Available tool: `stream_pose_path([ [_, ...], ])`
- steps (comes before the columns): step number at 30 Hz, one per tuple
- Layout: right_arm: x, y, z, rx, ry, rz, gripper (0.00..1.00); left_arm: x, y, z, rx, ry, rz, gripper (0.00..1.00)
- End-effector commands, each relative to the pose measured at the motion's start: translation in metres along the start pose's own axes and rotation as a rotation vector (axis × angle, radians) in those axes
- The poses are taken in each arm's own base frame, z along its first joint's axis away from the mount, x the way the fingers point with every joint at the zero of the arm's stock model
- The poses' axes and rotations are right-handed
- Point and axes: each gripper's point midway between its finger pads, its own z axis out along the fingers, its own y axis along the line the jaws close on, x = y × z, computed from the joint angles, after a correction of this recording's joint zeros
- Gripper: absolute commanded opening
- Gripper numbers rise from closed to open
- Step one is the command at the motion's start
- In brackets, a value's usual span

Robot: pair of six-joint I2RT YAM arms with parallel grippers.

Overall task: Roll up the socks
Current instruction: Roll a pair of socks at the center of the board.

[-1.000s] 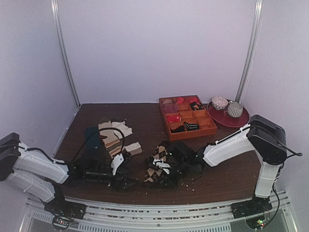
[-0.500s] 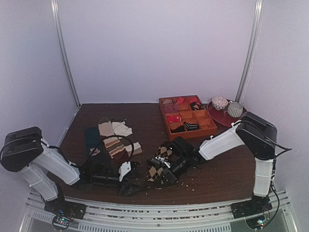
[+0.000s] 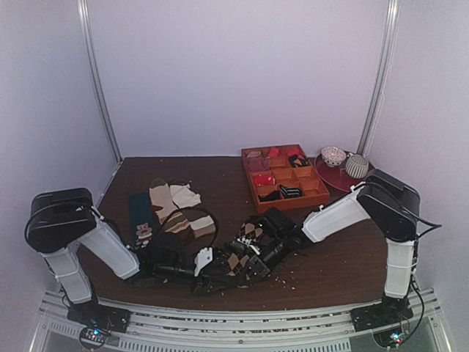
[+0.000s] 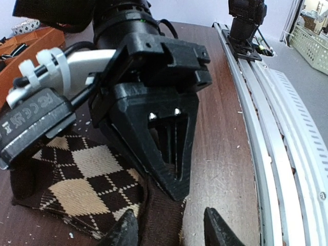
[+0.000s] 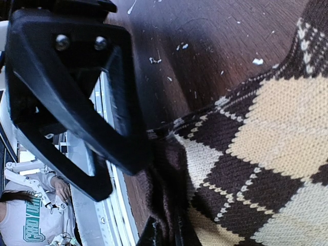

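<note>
Socks [image 3: 244,253] run diagonally, dark end inside left claw [image 4: 169,229].

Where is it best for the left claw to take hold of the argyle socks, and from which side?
Grip the dark end of the argyle socks, coming low along the table from the left. That end is bunched up into a ridge and sits between the open fingers of the left claw, while the patterned part lies flat.

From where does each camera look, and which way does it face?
Top external: above, behind the bases, facing down at the table; both arms show.
Left wrist: low, facing right at the socks; own fingertips below, right gripper ahead.
Right wrist: low, facing left at the socks; left gripper ahead.
All share the socks.
</note>
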Motion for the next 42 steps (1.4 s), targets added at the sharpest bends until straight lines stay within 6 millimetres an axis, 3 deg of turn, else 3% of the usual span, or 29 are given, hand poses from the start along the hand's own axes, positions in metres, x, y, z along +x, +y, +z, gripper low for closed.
stream_pose_path([
  [1,0.069,-0.055,0.008,0.175,0.159,0.233,0.05,-0.004,0.001,0.015,0.028,0.0,0.015,0.42],
  [7,0.068,-0.054,0.008,0.172,0.151,0.233,0.05,0.005,0.004,0.022,0.033,0.039,0.003,0.44],
  [15,0.07,-0.055,0.009,0.168,0.15,0.238,0.05,0.026,0.002,0.024,0.037,0.1,-0.052,0.33],
  [19,0.07,-0.055,0.009,0.169,0.151,0.235,0.05,0.035,0.0,0.024,0.045,0.125,-0.081,0.2],
  [22,0.068,-0.054,0.008,0.168,0.147,0.226,0.05,0.036,-0.005,0.024,0.075,0.137,-0.107,0.0],
  [25,0.057,-0.047,0.003,0.168,0.123,0.166,0.11,0.04,-0.007,0.022,0.077,0.167,-0.181,0.0],
  [29,0.017,-0.015,-0.018,0.166,-0.02,-0.004,0.22,0.063,-0.01,0.019,0.065,0.288,-0.348,0.0],
  [30,0.001,-0.003,-0.03,0.181,-0.089,-0.073,0.24,0.071,-0.012,0.018,0.066,0.331,-0.394,0.0],
  [34,-0.032,0.028,-0.069,0.262,-0.308,-0.302,0.29,0.091,-0.024,0.008,0.075,0.45,-0.565,0.0],
  [37,-0.033,0.043,-0.085,0.374,-0.42,-0.518,0.32,0.095,-0.028,0.001,0.094,0.471,-0.678,0.0],
  [42,-0.007,0.051,-0.07,0.574,-0.412,-0.847,0.34,0.102,-0.029,-0.005,0.092,0.506,-0.774,0.0],
])
